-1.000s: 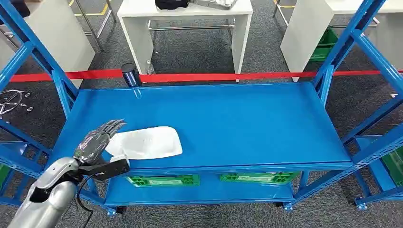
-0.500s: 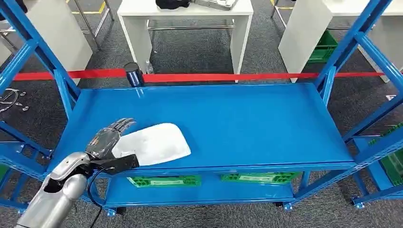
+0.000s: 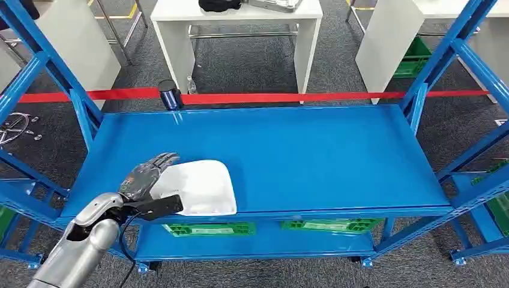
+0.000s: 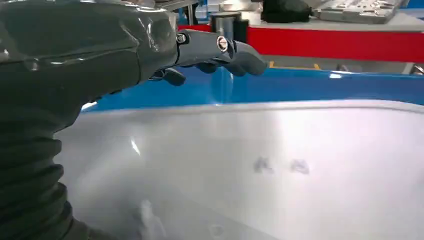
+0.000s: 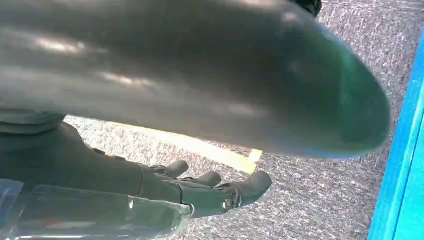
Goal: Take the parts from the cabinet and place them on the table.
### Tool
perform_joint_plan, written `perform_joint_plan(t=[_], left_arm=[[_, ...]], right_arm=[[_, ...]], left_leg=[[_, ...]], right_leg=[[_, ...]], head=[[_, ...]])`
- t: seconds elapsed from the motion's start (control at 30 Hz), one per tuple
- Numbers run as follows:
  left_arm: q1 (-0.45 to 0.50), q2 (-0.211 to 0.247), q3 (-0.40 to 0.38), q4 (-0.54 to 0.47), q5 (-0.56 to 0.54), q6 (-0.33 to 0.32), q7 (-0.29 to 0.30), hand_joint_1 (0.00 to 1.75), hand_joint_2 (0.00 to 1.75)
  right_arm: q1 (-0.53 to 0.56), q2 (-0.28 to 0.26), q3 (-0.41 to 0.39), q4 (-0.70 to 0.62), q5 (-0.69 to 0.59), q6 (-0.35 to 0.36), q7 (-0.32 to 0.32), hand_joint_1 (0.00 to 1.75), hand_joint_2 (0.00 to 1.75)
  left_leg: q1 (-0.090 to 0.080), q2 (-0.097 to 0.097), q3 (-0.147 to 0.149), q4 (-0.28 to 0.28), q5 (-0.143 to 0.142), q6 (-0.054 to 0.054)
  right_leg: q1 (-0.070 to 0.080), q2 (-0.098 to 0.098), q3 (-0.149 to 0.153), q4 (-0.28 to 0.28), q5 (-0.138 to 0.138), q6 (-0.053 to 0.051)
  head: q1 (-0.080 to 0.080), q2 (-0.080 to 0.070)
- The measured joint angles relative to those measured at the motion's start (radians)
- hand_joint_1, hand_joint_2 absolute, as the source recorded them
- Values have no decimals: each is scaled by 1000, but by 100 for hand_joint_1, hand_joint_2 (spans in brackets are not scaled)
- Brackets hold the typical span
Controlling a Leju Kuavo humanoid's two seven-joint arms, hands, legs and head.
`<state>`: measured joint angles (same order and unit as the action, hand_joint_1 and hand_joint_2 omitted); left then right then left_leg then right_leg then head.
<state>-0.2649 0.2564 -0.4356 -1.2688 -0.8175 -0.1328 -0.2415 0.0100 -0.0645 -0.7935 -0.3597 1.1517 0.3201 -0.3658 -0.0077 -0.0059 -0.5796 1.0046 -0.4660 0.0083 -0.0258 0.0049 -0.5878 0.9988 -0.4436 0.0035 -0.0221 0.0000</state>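
Observation:
A white, flat, rounded plastic part (image 3: 201, 186) lies on the blue cabinet shelf (image 3: 312, 156), near its front left edge. My left hand (image 3: 146, 176) reaches in from the lower left, and its dark fingers (image 3: 162, 161) lie stretched over the part's left edge, touching it. In the left wrist view the part (image 4: 260, 170) spreads wide under the hand, and the fingers (image 4: 220, 50) point out past its far rim. My right hand (image 5: 200, 192) hangs over grey carpet beside the blue frame, fingers loosely extended and holding nothing.
Blue uprights (image 3: 81, 114) (image 3: 420, 96) stand at the shelf's back corners. A red tape (image 3: 270, 97) on a dark post (image 3: 169, 94) runs behind. Green crates (image 3: 207, 228) sit on the lower shelf. White tables (image 3: 234, 18) stand beyond the tape.
My left hand has slid further onto the part's left edge. The part has turned, its right end swinging toward the shelf's front edge. The camera has shifted slightly.

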Motion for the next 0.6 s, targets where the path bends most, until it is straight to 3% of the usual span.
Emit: perform_joint_plan(t=[0.07,0.13,0.17,0.2,0.23,0.3,0.33,0.37,0.47,0.5,0.53,0.6], left_arm=[[-11,0,-6,0,1,8,-1,0,175],[-13,-3,-9,-6,0,43,8,0,175],[-13,-4,-8,-17,-2,65,17,0,175],[-13,-6,-3,-37,-5,94,22,0,175],[-13,-8,6,-65,-13,127,27,0,175],[-13,-16,41,-154,-43,190,33,0,175],[-13,-21,61,-202,-57,211,33,0,175],[-11,-27,81,-257,-73,224,32,0,175],[15,-42,127,-400,-95,240,14,0,175],[22,-48,140,-447,-97,240,9,0,175],[24,-55,147,-477,-99,241,8,0,175],[32,-64,159,-520,-103,244,-2,0,175]], right_arm=[[0,-1,0,4,-6,-13,-2,0,0],[3,1,0,10,-12,-26,-3,0,0],[6,2,0,10,-13,-29,-3,0,0],[11,5,0,10,-18,-29,-3,0,0],[16,10,0,7,-21,-28,-2,0,0],[32,27,-1,-23,-23,-9,2,0,0],[40,35,-1,-41,-24,2,7,0,0],[46,47,-2,-62,-23,16,13,0,0],[72,73,-4,-118,-22,44,27,0,0],[77,77,-4,-137,-21,50,31,0,0],[80,83,-5,-148,-22,51,31,0,0],[82,88,-6,-168,-21,60,34,0,0]], left_leg=[[6,2,-41,99,-62,-14],[14,3,-125,272,-130,-24],[17,3,-149,313,-135,-26],[19,3,-148,305,-117,-27],[22,4,-126,254,-81,-27],[22,4,-35,68,12,-23],[21,4,-4,10,16,-18],[14,4,2,-7,9,-15],[9,3,0,-2,10,-1],[19,4,9,-20,20,11],[17,5,13,-26,22,18],[13,5,12,-26,24,25]], right_leg=[[-1,0,2,0,-3,-6],[0,0,2,1,-3,-6],[0,0,2,1,-4,-6],[0,0,3,1,-4,-6],[0,0,5,1,-5,-7],[0,1,13,1,-8,-5],[2,2,13,0,-9,-4],[9,2,9,3,-10,1],[5,2,7,-4,-6,18],[7,1,2,1,-13,25],[6,0,-8,26,-28,22],[6,1,-74,171,-95,7]], head=[[-7,0],[-6,0],[-6,0],[-6,0],[-6,0],[-6,0],[-6,0],[-6,0],[-6,0],[-6,0],[-3,0],[-2,0]])
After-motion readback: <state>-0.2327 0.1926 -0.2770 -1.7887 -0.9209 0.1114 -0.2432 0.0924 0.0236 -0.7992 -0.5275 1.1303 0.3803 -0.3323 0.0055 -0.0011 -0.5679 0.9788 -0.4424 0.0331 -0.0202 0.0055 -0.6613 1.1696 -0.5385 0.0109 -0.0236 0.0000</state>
